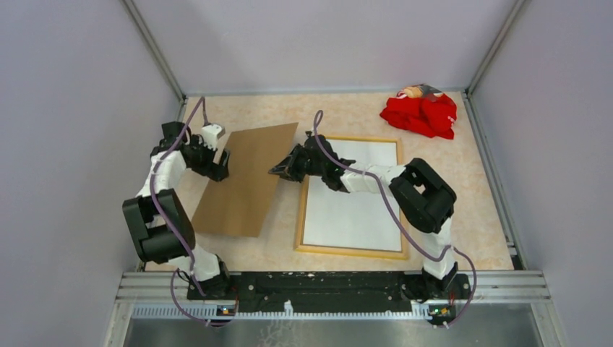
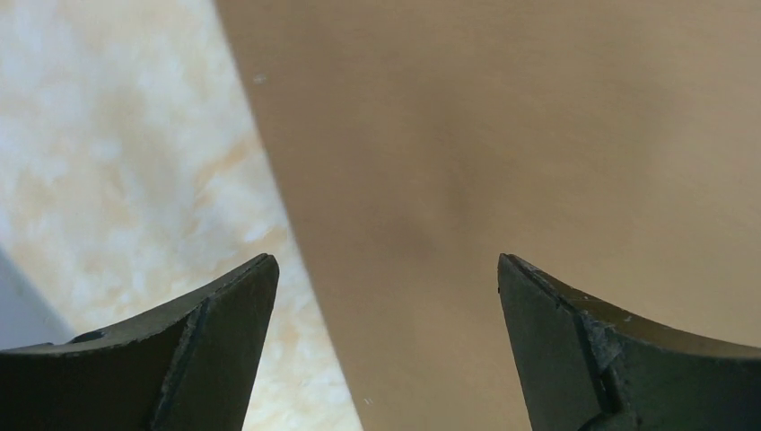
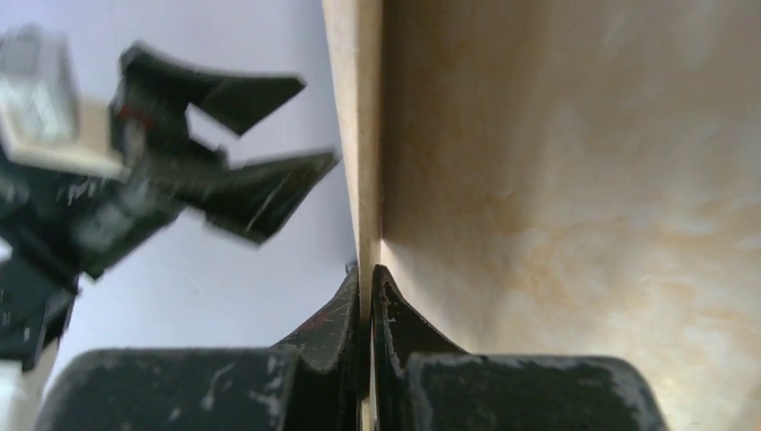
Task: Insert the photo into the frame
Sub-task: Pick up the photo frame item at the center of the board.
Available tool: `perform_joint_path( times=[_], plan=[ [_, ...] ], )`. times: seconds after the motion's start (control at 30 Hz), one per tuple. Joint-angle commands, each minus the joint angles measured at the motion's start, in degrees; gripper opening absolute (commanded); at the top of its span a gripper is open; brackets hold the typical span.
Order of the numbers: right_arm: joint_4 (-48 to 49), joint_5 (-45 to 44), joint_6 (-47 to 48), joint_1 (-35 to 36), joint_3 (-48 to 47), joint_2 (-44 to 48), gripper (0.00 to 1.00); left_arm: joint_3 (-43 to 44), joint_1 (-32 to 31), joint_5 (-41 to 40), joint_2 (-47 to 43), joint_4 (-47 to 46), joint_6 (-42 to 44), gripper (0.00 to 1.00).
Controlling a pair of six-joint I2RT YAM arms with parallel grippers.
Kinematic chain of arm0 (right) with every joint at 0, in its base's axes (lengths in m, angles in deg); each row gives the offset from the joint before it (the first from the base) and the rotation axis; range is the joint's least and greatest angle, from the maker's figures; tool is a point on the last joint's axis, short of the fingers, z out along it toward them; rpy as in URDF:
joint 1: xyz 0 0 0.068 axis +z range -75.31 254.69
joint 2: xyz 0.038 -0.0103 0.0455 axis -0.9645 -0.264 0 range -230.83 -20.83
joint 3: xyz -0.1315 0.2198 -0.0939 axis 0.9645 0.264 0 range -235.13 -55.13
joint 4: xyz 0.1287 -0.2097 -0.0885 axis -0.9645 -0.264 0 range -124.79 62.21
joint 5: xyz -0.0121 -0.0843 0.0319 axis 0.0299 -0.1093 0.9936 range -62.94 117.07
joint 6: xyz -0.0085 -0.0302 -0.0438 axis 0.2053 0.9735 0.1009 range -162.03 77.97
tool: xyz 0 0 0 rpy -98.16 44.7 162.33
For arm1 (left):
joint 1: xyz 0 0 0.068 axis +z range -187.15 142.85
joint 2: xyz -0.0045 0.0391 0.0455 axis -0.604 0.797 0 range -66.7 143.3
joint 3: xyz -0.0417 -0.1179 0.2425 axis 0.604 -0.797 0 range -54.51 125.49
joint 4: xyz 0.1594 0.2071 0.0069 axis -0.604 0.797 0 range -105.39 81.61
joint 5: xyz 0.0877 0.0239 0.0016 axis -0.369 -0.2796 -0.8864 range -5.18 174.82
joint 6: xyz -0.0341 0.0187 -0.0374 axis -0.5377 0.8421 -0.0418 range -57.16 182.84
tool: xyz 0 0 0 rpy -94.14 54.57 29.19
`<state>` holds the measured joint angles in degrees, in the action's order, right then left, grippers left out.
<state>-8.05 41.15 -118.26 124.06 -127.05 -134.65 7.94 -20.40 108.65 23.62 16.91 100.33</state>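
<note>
"Where was the photo (image 1: 354,210) just then?"

"Face down inside the thin rectangular picture frame (image 1: 350,252). Only its plain white paper back showed, filling the opening, so I couldn't see the printed side. The frame lay flat on the marbled beige table (image 1: 477,188) with its pale wood-yellow rails up, in front of the right arm."

"And the hands?"

"The right gripper (image 3: 366,274) was pinched tight on the right edge of the plain brown rectangular backing board (image 1: 242,184), just beside the frame's far-left corner. The left gripper (image 2: 386,269) hung at the board's left edge, fingers spread wide, gripping nothing."

"Anything else?"

"A crumpled red cloth (image 1: 421,112) at the far right corner, close to the frame."
</note>
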Motion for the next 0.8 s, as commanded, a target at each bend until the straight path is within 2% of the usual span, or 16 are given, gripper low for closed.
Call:
perform_joint_path(
  times=[0.0,0.1,0.2,0.33,0.47,0.53,0.7,0.77],
  plan=[
    [0.4,1.6,-0.8,-7.3,-7.0,2.5,0.0,6.6,-5.1,17.0,-7.4,7.9,2.4,0.98],
    [-2.9,2.4,-0.9,-11.8,-10.1,3.7,0.0,7.6,-10.6,19.5,-12.6,7.5,6.2,0.98],
    [-5.1,3.4,-1.8,-15.6,-11.7,4.9,0.0,6.7,-11.6,25.3,-17.3,5.6,10.8,0.98],
    [-6.6,5.2,-2.6,-19.4,-12.9,6.0,0.0,7.6,-11.6,31.3,-20.2,11.4,20.3,0.98],
    [-5.9,7.4,-4.0,-21.1,-12.8,6.9,0.0,6.6,-12.4,31.6,-21.4,19.1,33.6,0.99],
    [-5.1,7.9,-5.0,-21.2,-12.3,7.5,0.0,3.1,-12.9,30.8,-24.0,20.1,39.4,0.99],
    [-2.1,9.5,-8.1,-21.1,-11.0,8.7,0.0,-12.6,-15.4,23.9,-36.7,0.4,42.3,0.98],
    [-1.9,9.5,-8.6,-20.8,-10.6,9.4,0.0,-18.2,-16.5,20.5,-40.0,-9.9,40.9,0.94]
  ],
)
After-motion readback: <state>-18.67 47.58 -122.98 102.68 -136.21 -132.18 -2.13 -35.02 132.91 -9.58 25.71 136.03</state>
